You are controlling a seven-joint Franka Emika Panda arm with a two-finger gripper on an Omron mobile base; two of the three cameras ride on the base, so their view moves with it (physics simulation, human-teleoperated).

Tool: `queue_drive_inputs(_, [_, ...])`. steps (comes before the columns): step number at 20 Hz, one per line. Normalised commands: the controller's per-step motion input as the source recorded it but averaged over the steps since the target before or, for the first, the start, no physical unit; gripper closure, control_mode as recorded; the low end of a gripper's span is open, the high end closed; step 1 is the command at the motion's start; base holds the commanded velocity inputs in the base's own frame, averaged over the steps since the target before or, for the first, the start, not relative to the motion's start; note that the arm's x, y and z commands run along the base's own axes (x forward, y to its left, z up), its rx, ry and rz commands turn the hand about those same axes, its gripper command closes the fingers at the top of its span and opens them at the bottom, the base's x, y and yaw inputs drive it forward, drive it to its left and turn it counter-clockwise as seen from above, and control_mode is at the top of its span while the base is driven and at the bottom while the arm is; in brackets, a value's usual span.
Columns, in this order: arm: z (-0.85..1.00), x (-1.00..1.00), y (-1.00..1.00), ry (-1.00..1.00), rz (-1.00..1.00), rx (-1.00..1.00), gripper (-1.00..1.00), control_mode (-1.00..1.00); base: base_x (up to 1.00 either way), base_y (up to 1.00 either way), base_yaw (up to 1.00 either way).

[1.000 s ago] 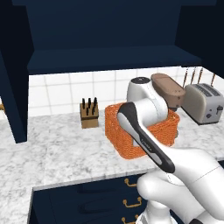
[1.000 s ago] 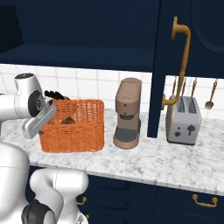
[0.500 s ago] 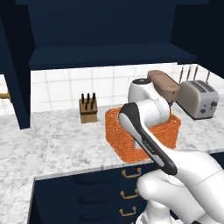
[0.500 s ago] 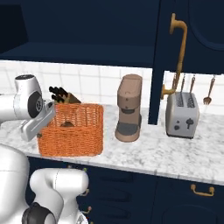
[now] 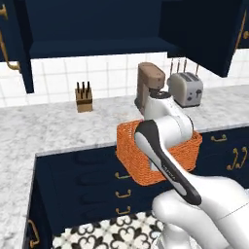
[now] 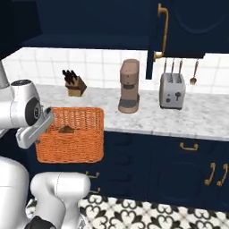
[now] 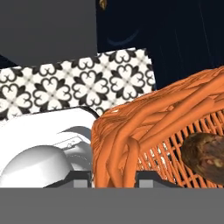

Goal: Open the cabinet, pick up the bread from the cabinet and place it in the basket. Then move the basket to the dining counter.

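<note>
1. The basket hung in the air in front of the navy drawers, clear of the marble worktop and just off its front edge, carried by the hand.
2. The bread lay inside the basket, near one wall; it also appeared as a dark lump on the basket floor.
3. The hand was clamped on the basket's rim, the woven edge pinched between its two fingertips.
4. Risk, as a judgement: held by one rim only, the basket could tilt or swing and slide out of the pinch; a sharp turn of the base could tip the bread out.
5. A second risk was the basket's far corner catching the worktop edge or the brass drawer pulls if the arm swung toward them.
6. Beyond the basket, the coffee machine, toaster and knife block stood back on the worktop, well apart from it.
7. The cabinet above stood open, its door jutting out overhead.
8. Open room lay below and in front of the basket, over the patterned floor.
</note>
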Motion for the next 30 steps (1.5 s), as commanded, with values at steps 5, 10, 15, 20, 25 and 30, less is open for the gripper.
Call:
queue_drive_inputs(5, [0.00, 0.00, 0.00, 0.00, 0.00, 0.00, 1.00, 1.00, -0.05, 0.19, -0.88])
queue_drive_inputs(10, [0.00, 0.00, 0.00, 0.00, 0.00, 0.00, 1.00, 1.00, 0.00, 0.31, -0.94])
queue_drive_inputs(15, [0.00, 0.00, 0.00, 0.00, 0.00, 0.00, 1.00, 1.00, 0.00, 0.25, -0.97])
queue_drive_inputs(20, [0.00, 0.00, 0.00, 0.00, 0.00, 0.00, 1.00, 1.00, 0.00, 0.24, -0.98])
queue_drive_inputs(25, [0.00, 0.00, 0.00, 0.00, 0.00, 0.00, 1.00, 1.00, 0.00, 0.22, -0.98])
queue_drive_inputs(30, [0.00, 0.00, 0.00, 0.00, 0.00, 0.00, 1.00, 1.00, 0.00, 0.18, -0.99])
